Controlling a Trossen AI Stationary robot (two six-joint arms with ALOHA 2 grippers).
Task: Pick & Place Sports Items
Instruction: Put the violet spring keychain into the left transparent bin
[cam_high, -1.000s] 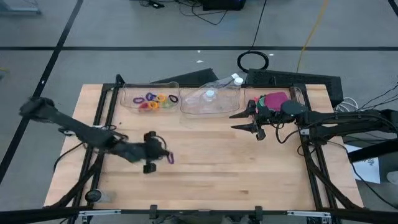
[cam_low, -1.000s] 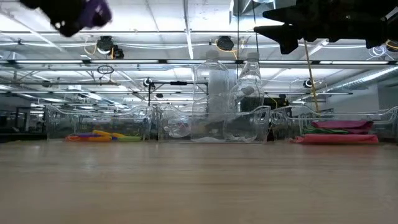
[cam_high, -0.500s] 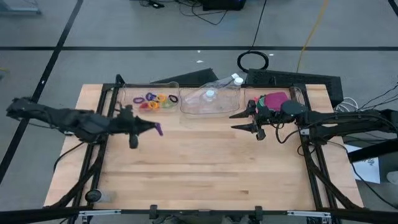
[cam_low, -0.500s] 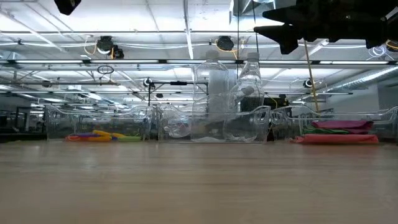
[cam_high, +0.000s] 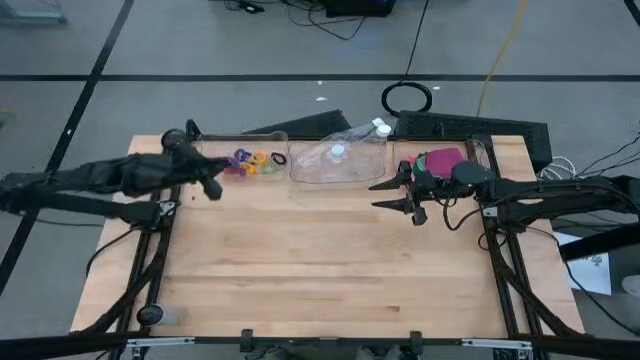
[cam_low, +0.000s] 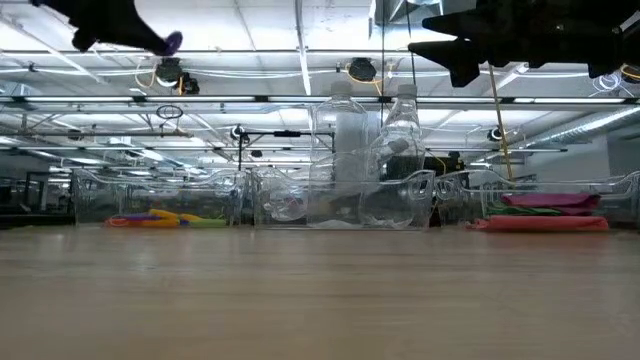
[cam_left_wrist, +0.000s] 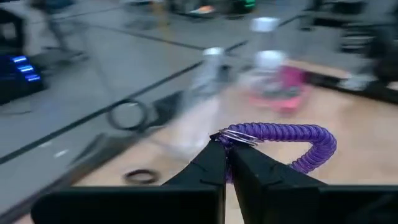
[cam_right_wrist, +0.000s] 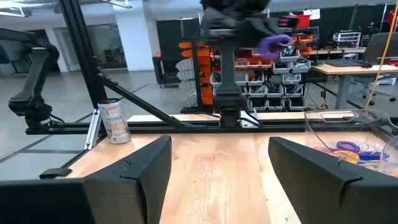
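1. Left hand (cam_left_wrist: 225, 163) pinched tight on the purple ring (cam_left_wrist: 292, 144), high at ten o'clock beside the ring bin (cam_high: 240, 168).
2. Best centre over the bin before releasing.
3. Right hand (cam_high: 398, 195) waits wide open, holding nothing, at two o'clock.

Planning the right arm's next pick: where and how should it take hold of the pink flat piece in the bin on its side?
Judging by its pose, pinch an edge of the pink flat piece from straight above. It lies flat in the clear bin, whose walls block a sideways approach by the right gripper.
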